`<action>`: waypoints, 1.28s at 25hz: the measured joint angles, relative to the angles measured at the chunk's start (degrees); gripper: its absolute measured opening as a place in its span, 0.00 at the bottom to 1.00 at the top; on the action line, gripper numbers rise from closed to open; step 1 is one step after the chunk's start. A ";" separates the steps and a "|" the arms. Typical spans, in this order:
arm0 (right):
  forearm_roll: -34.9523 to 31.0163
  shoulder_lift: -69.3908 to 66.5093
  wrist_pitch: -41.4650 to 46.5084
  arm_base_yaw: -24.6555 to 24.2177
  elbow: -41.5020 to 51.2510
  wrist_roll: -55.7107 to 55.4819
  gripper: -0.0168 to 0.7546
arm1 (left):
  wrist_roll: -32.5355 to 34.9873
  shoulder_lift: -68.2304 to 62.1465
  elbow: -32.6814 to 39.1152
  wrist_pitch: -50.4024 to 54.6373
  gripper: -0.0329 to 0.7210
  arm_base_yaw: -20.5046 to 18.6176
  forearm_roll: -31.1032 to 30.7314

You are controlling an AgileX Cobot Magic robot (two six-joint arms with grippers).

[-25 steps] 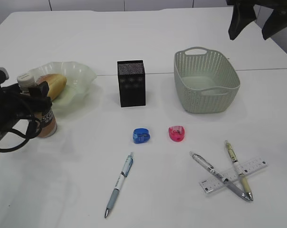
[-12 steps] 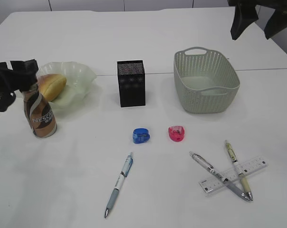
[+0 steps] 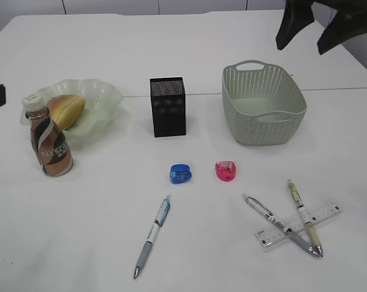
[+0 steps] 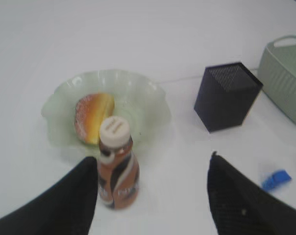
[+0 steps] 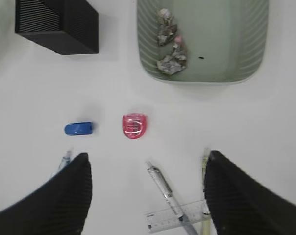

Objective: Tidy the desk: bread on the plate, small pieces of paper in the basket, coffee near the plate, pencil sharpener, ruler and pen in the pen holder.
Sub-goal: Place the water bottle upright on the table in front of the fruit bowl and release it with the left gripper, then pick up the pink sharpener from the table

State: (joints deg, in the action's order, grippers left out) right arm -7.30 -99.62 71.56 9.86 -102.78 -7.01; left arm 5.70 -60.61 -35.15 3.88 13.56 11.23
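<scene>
Both pincers stand wide apart and hold nothing: the left gripper (image 4: 150, 196) hangs above the coffee bottle (image 3: 50, 139), the right gripper (image 5: 148, 196) high up to the right of the pink sharpener (image 3: 226, 170). On the white desk (image 3: 183, 55) lie three pens, two sharpeners and one clear ruler (image 3: 299, 225). The blue sharpener (image 3: 180, 174) sits at nine o'clock of the pink one. One golden bun (image 3: 66, 110) rests in the ruffled green glass plate (image 3: 101, 94). Two crumpled paper balls (image 5: 170, 41) lie in the perforated grey-green basket (image 3: 262, 103). The black mesh pen holder (image 3: 168, 106) stands square between them.
</scene>
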 joint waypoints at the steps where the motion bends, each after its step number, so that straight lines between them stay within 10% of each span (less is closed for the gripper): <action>1: -0.94 0.00 0.00 0.00 0.00 0.00 0.70 | -0.01 1.79 -0.60 4.27 0.71 0.00 -0.12; 17: -2.63 3.53 -0.21 2.34 10.93 1.56 0.70 | -16.07 3.85 -11.58 61.75 0.64 0.00 -6.63; 32: 0.59 8.57 -0.42 2.44 23.89 1.68 0.70 | -18.79 -0.06 -11.58 66.23 0.63 0.00 -6.75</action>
State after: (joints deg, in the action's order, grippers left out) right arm -6.71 -91.04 71.14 12.29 -78.89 -5.33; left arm -13.10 -60.68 -46.73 70.11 13.56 4.47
